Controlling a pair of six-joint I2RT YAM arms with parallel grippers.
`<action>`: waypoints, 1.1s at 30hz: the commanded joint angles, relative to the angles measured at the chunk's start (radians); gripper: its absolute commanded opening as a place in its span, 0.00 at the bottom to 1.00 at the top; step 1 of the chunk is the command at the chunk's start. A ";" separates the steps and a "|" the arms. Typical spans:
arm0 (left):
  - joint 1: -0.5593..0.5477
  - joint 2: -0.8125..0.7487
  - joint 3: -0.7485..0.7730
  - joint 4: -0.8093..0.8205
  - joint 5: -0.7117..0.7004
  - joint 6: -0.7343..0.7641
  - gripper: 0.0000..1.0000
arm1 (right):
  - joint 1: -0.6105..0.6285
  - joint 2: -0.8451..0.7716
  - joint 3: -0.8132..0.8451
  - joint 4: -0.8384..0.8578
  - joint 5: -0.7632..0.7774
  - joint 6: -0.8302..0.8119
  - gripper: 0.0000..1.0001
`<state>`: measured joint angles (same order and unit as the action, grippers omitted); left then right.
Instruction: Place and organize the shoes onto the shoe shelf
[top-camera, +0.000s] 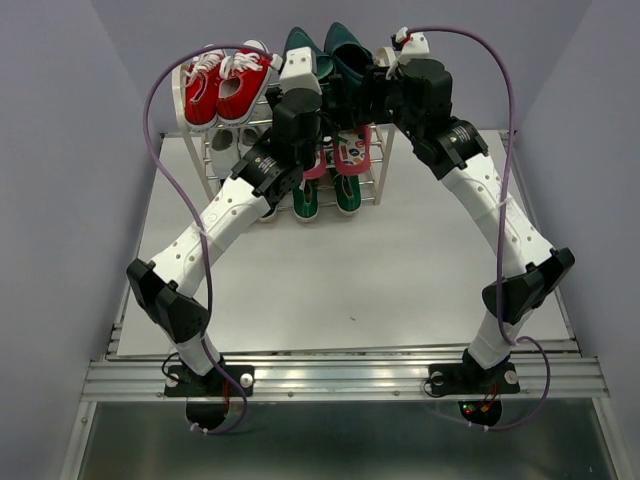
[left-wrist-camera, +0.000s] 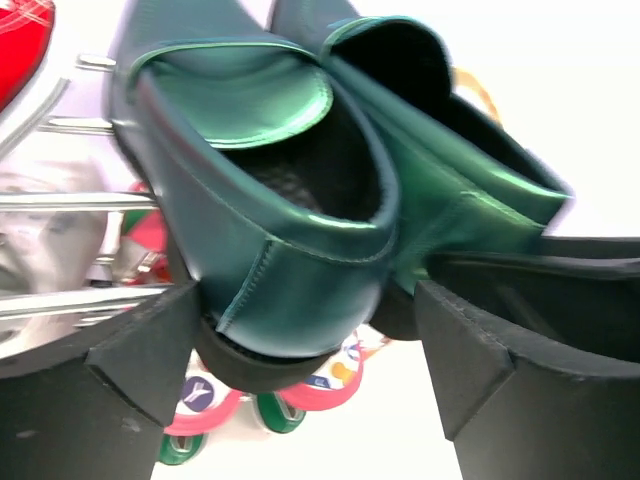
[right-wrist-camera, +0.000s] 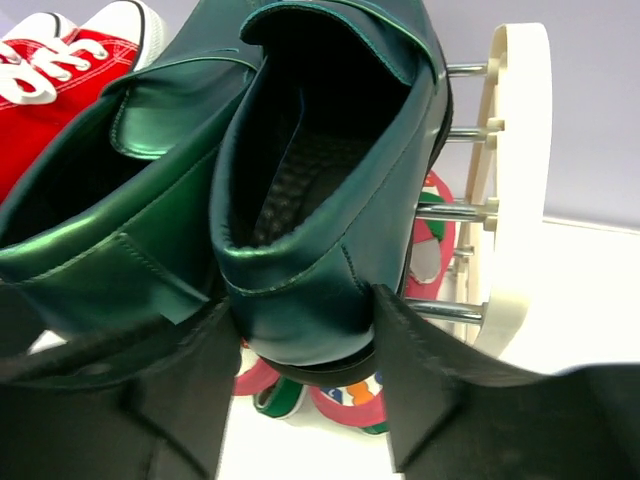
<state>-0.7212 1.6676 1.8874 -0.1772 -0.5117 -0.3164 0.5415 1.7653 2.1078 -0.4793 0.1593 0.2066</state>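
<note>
The shoe shelf (top-camera: 385, 165) stands at the table's back. Two glossy dark-green heels lie side by side on its top tier at the right. My left gripper (left-wrist-camera: 305, 350) is open around the back of the left heel (left-wrist-camera: 270, 250); its left finger touches the sole and its right finger stands apart. My right gripper (right-wrist-camera: 300, 350) is partly open around the back of the right heel (right-wrist-camera: 330, 200). From above, both grippers (top-camera: 312, 92) (top-camera: 365, 82) sit at the heels (top-camera: 345, 45). Red-strapped flip-flops (top-camera: 350, 150) lie on a middle tier. Green canvas sneakers (top-camera: 347, 195) sit on the bottom tier.
Red sneakers (top-camera: 225, 85) fill the top tier's left half. White sneakers (top-camera: 225, 140) sit below them. The cream right side frame (right-wrist-camera: 510, 200) is close beside my right gripper. Purple cables loop above both arms.
</note>
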 joint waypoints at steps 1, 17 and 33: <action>-0.026 -0.042 0.039 0.081 0.068 -0.017 0.99 | 0.012 -0.035 -0.032 0.011 -0.061 0.027 0.64; -0.026 -0.331 -0.119 -0.090 -0.079 0.072 0.99 | 0.012 -0.171 -0.092 0.021 -0.015 0.005 1.00; 0.327 -0.418 -0.240 -0.177 0.065 0.114 0.99 | 0.012 -0.481 -0.497 0.042 0.175 0.031 1.00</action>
<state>-0.4652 1.1957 1.6005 -0.3828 -0.5716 -0.2543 0.5499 1.3258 1.6733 -0.4751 0.2668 0.2176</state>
